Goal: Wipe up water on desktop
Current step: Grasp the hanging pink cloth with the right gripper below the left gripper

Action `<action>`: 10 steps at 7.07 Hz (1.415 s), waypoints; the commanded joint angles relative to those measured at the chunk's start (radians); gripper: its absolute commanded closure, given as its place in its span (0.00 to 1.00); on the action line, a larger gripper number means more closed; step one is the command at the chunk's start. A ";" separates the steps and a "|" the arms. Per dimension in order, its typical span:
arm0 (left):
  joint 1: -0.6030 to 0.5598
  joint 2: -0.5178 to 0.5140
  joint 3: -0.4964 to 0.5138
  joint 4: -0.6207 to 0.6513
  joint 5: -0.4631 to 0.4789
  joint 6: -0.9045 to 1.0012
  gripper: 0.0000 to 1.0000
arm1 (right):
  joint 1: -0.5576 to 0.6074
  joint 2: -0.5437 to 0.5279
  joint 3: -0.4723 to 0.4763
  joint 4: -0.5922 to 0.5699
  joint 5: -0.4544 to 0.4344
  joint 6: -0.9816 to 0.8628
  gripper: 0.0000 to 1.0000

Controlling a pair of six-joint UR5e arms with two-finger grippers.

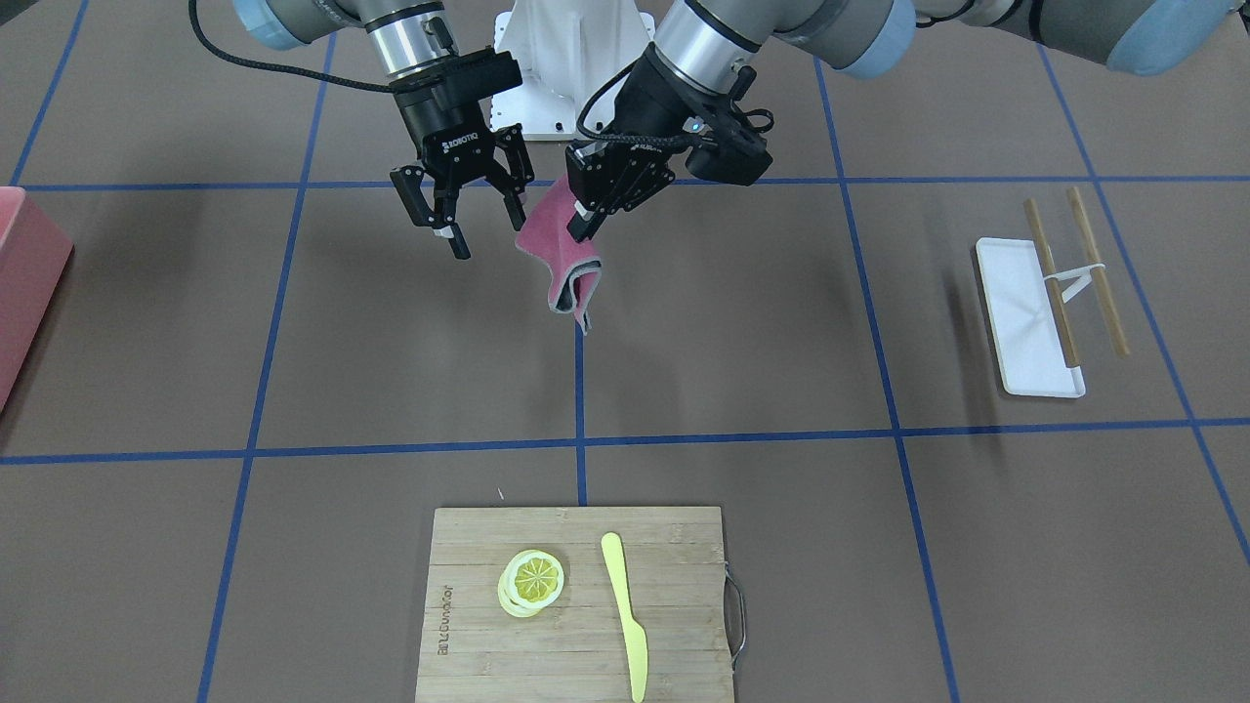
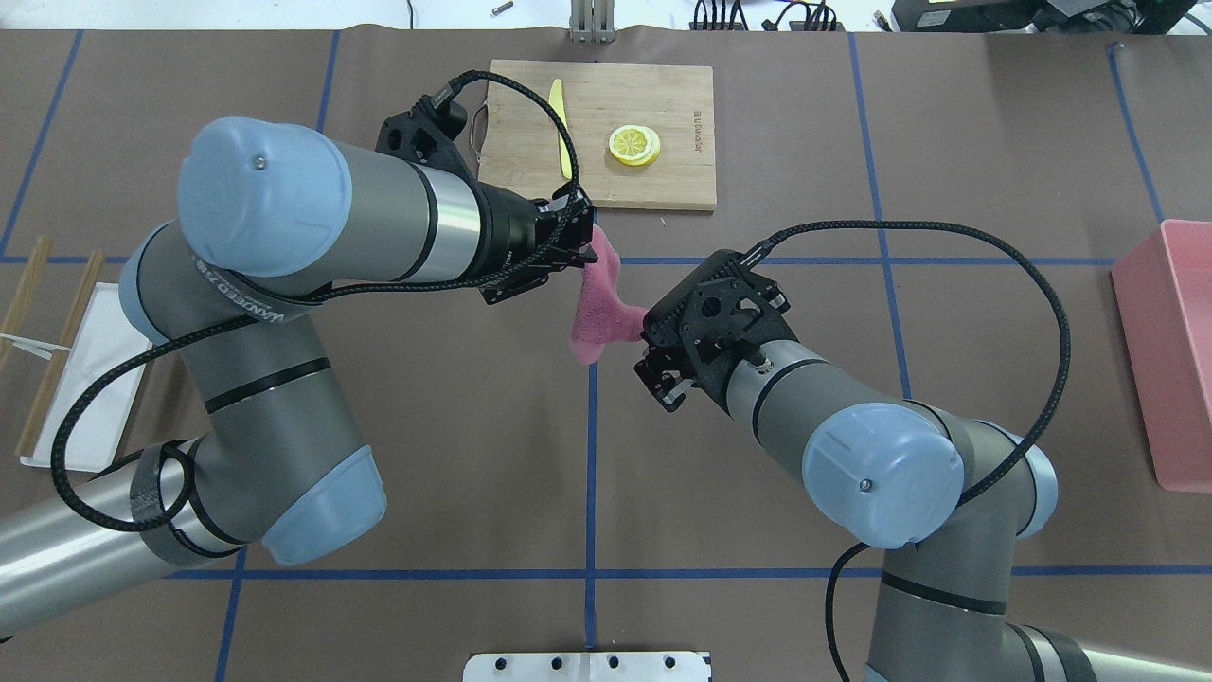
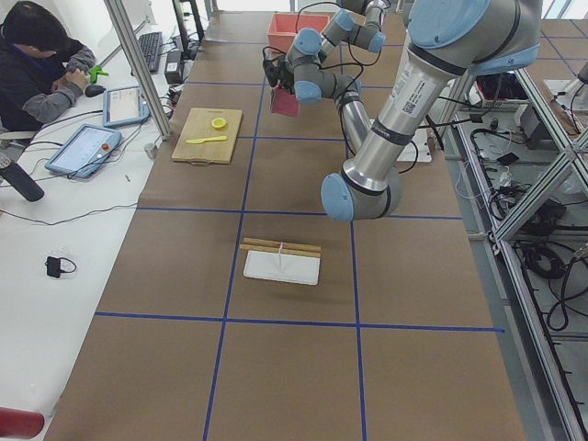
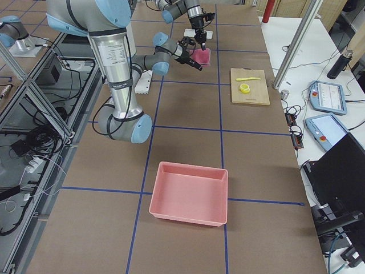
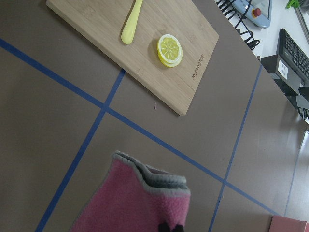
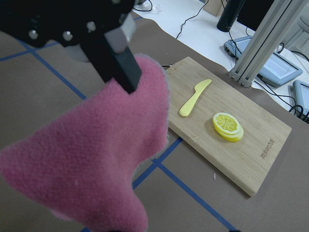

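We have the pink fleece cloth [image 1: 562, 249] pinched by one upper corner in the left gripper [image 1: 589, 217]. Its jaws are closed hard on the fabric, and the rest hangs folded and free in the air. The cloth hangs over the middle of the matte brown desktop with blue tape lines [image 1: 742, 322], nearer the robot's edge than the operators' edge, and is not touching the surface. The right gripper [image 1: 483, 229] hovers just beside the cloth with its jaws spread wide and nothing between them. One finger is close to the hanging fabric, and we cannot tell whether it brushes it.

We cannot make out any wet patch in these views, so we judge the step in hand to be handing the cloth from the left gripper to the right. To wipe well afterwards, we would:
- lower the right wrist until a broad fold lies flat on the desktop, not just the tip
- press lightly and drag in slow overlapping strokes
- keep the fingertips off the paper so they do not scuff it
- move the left gripper aside first, so the cloth does not snag on its fingers

Strokes should stop short of the pale bamboo cutting board [image 1: 674, 547] at the middle of the operators' edge, which carries a lemon slice [image 1: 532, 578] and a yellow plastic knife [image 1: 625, 615]
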 commanded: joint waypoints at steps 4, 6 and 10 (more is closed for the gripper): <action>0.021 -0.018 -0.009 -0.002 0.024 0.001 1.00 | -0.020 0.000 -0.006 0.000 -0.012 -0.017 0.20; 0.016 -0.015 -0.006 -0.002 0.026 0.010 1.00 | -0.020 0.000 -0.006 0.000 -0.012 -0.019 0.20; -0.010 -0.013 0.008 -0.003 0.026 0.016 1.00 | -0.026 0.000 -0.004 0.000 -0.012 -0.019 0.20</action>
